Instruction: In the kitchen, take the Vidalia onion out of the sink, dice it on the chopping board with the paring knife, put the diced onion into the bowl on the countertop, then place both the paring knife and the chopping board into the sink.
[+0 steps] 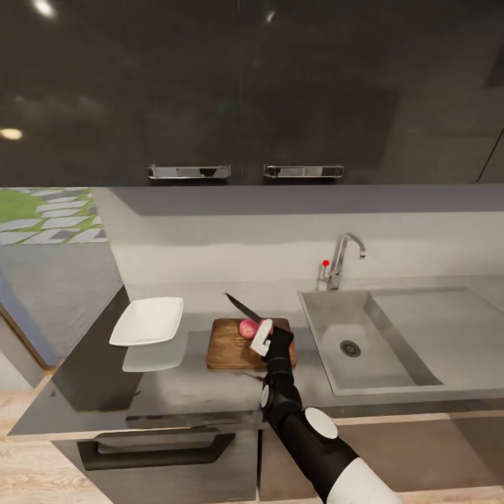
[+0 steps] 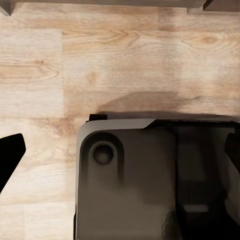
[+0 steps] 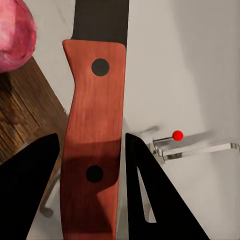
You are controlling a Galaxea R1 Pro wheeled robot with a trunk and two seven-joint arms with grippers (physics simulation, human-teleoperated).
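- Bowl [image 1: 147, 320] is sitting at the left end of the countertop [image 1: 175, 381], apart from the board and showing nothing inside it.
- Chopping board [image 1: 231, 346] is lying between bowl and sink; the Vidalia onion [image 1: 248, 327] is resting whole on its far edge, so the fetch-from-sink step looks done.
- Right gripper [image 1: 262, 337] is hovering at the onion's right side, touching or just beside it. Right wrist view: its fingers [image 3: 30, 195] are pressing both sides of the paring knife [image 3: 95, 135] by its red handle; the dark blade is pointing straight up past the onion.
- Sink [image 1: 336, 364] is lying to the right, basin bare but for the drain, tap [image 1: 343, 259] behind.
- Left gripper [image 2: 120, 165]: fingertips standing wide apart, holding nothing, aimed at the wooden floor [image 2: 100, 65].
- Judgement: dicing step is in hand. Next move calls for lowering the blade squarely onto the onion; a round onion may roll off the far edge.
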